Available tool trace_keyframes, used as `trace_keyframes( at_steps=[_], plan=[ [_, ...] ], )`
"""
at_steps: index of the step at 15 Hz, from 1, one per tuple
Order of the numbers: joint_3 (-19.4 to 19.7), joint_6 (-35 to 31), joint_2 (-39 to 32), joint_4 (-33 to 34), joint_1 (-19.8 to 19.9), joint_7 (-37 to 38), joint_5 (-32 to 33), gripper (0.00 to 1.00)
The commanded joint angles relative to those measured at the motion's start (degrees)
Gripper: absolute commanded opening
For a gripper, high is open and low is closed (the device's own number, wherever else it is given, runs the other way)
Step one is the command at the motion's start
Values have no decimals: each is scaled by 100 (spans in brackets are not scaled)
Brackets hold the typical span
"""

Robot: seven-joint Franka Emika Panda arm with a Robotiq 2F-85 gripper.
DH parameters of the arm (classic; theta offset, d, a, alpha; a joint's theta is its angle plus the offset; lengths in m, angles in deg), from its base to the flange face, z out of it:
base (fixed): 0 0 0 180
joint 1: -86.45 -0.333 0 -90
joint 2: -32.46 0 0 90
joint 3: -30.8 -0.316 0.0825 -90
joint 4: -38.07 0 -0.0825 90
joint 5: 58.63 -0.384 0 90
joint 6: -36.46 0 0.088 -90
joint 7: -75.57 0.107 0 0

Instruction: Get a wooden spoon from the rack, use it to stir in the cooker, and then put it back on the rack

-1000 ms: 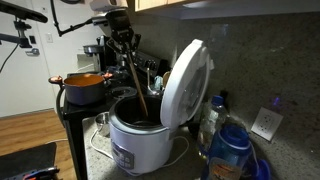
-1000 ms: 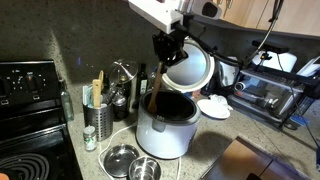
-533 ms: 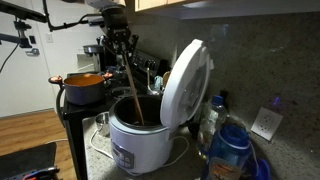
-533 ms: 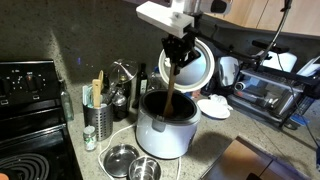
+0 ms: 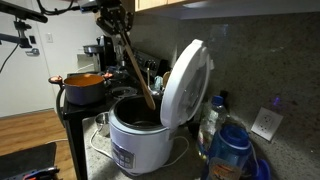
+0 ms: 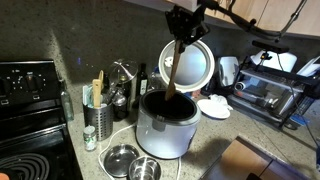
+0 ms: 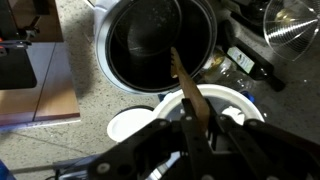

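The wooden spoon [image 5: 135, 65] hangs steeply tilted from the gripper [image 5: 113, 15], whose fingers are clamped on the upper end of its handle. Its lower end reaches the open mouth of the cooker [image 5: 135, 145]. In the wrist view the spoon [image 7: 190, 90] runs from between the fingers to a tip over the dark inner pot, close to the near side of the white rim [image 7: 102, 50]. Whether the tip touches anything inside cannot be told.

The cooker's white lid [image 5: 185, 80] stands open behind the pot. In an exterior view the rack [image 6: 100, 122] sits on the counter to one side of the cooker [image 6: 165, 130], well apart from the spoon [image 6: 172, 70], with pale handles sticking up from it. An orange-brown pot [image 5: 85, 85] rests further off.

Judging by this, fetching the spoon is done and the stirring step is in hand – or near its end, given how high the gripper [image 6: 185, 25] sits. Returning the spoon to the rack is not yet done.
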Motion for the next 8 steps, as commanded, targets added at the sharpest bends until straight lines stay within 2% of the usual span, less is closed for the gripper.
trace_keyframes(
  at_steps=[1, 4, 8],
  plan=[
    [-196, -147, 152, 346, -10, 37, 248, 5],
    [-311, -339, 134, 689, -25, 7, 341, 5],
    [-338, -1433, 8, 627, -30, 101, 245, 5]
  ],
)
